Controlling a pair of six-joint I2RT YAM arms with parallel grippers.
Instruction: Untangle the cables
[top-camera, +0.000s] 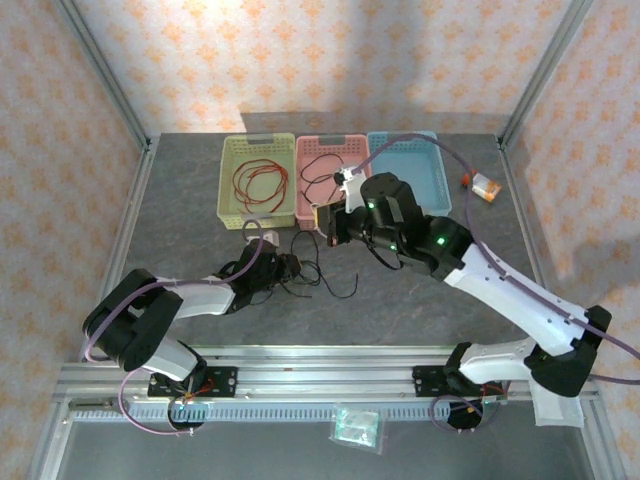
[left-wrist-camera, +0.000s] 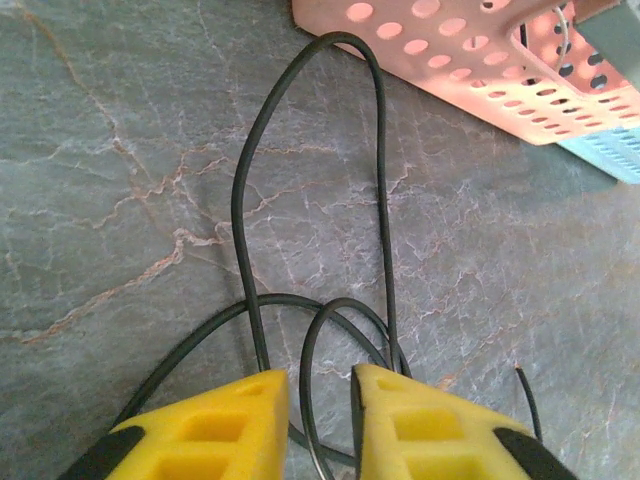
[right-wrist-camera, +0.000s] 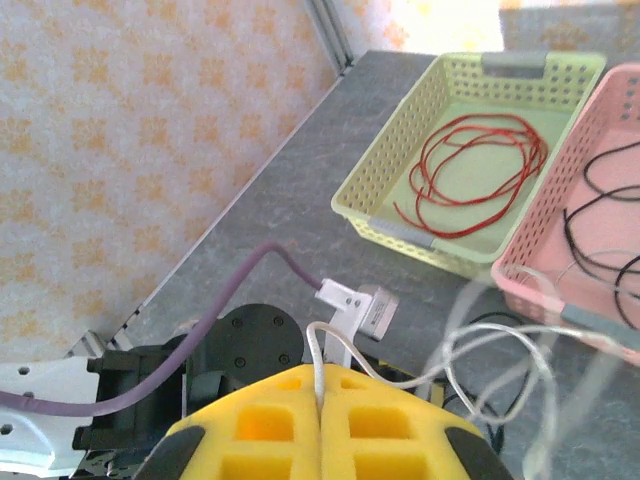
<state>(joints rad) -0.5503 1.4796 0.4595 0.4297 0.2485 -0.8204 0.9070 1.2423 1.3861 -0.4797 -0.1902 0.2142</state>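
We saw the grey counter (top-camera: 420, 290) carrying a yellow basket (top-camera: 224, 190) with the red cable (top-camera: 260, 183) coiled inside. The right gripper (right-wrist-camera: 320, 388) was pressed together, pinching the white cable (right-wrist-camera: 316, 355). The left gripper (left-wrist-camera: 320, 390) stood slightly spread, with loops of the black cable (left-wrist-camera: 236, 200) lying on the counter between its jaws.

1. Top external: fixed high above and behind the arm bases (top-camera: 190, 382), facing down and forward over the whole table (top-camera: 180, 220).
2. Left wrist: low and very near the tabletop, facing along it toward the pink basket (left-wrist-camera: 440, 60).
3. Right wrist: raised, facing obliquely down toward the green basket (right-wrist-camera: 390, 160) and left wall (right-wrist-camera: 130, 130).
4. Shared by all three: pink basket and adjoining tabletop.
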